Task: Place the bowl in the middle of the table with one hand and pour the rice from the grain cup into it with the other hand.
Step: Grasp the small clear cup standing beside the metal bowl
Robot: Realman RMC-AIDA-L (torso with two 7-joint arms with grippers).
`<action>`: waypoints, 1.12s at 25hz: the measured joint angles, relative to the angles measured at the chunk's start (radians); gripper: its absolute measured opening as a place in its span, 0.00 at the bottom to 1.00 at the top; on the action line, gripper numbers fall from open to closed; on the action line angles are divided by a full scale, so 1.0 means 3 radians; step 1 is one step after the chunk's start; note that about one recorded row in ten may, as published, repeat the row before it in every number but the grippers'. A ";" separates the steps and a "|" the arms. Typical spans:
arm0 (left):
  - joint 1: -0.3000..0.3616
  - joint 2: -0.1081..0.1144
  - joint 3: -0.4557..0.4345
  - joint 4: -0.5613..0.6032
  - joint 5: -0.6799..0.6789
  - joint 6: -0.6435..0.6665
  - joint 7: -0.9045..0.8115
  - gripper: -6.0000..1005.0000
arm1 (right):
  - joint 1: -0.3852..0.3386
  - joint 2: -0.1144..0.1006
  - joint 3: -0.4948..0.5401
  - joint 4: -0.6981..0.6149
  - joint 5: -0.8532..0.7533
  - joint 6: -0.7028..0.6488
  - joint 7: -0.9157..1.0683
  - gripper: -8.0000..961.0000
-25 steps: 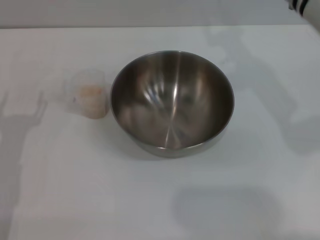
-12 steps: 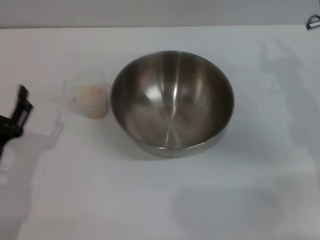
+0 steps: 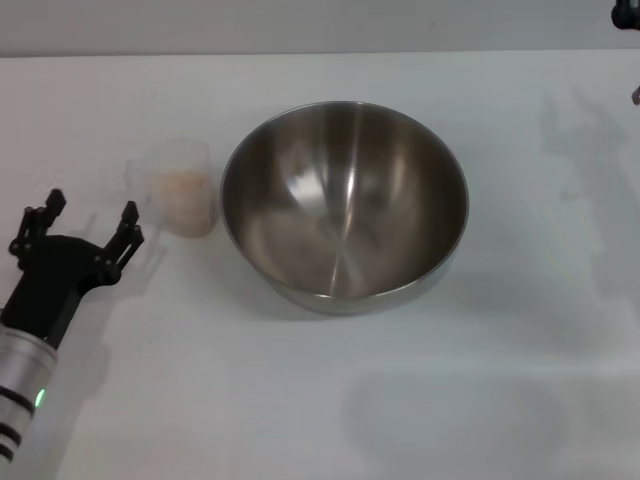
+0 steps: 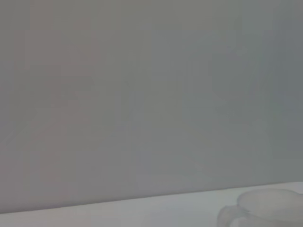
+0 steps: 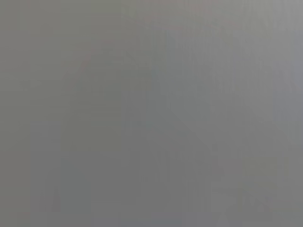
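White matte table [image 3: 300,400], grey wall band along the top of the frame.

Nearest, lower left of the head view: my left gripper [image 3: 88,225], fingers spread wide, holding nothing, low over the table and pointed toward the upper right. Just beyond it, left of centre: the grain cup [image 3: 182,190], upright, rice [image 3: 183,192] showing as a pale beige mass inside. Gripper near the cup, not touching. In the left wrist view the cup [image 4: 265,208] sits at the lower right edge.

Centre: the stainless-steel bowl [image 3: 344,205], upright, no rice in it, its rim just beside the cup. It looks placed already.

Far upper right corner: a dark sliver of my right gripper [image 3: 626,14]; cannot tell its fingers. Right wrist view shows only grey.

Step in hand, as I judge it: close on the cup. I should straddle the cup body squarely, keep clear of the bowl rim, grip without tipping, and lift level before pouring.

Count: one bowl, one cup, one batch of rice, two grippers.
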 joint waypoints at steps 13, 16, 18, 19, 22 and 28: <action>-0.0217 0.0004 -0.0051 0.0041 -0.0020 -0.0229 0.0008 0.86 | -0.0016 -0.0002 0.0031 0.0136 0.0000 -0.0059 0.0013 0.39; -0.0256 0.0007 -0.0096 0.0055 -0.0021 -0.0267 0.0008 0.86 | -0.0016 -0.0002 0.0032 0.0139 0.0000 -0.0057 0.0014 0.39; -0.0286 0.0006 -0.0110 0.0074 -0.0021 -0.0299 0.0008 0.86 | -0.0016 -0.0002 0.0032 0.0140 0.0000 -0.0053 0.0015 0.39; -0.0301 0.0004 -0.0115 0.0084 -0.0021 -0.0315 0.0008 0.86 | -0.0016 -0.0002 0.0032 0.0140 0.0000 -0.0051 0.0015 0.39; -0.0361 0.0002 -0.0164 0.0112 -0.0021 -0.0420 0.0008 0.86 | -0.0014 -0.0004 0.0031 0.0142 0.0000 -0.0047 0.0016 0.39; -0.0421 0.0007 -0.0234 0.0155 -0.0021 -0.0532 0.0008 0.86 | 0.0000 -0.0008 0.0035 0.0142 0.0000 -0.0026 0.0018 0.39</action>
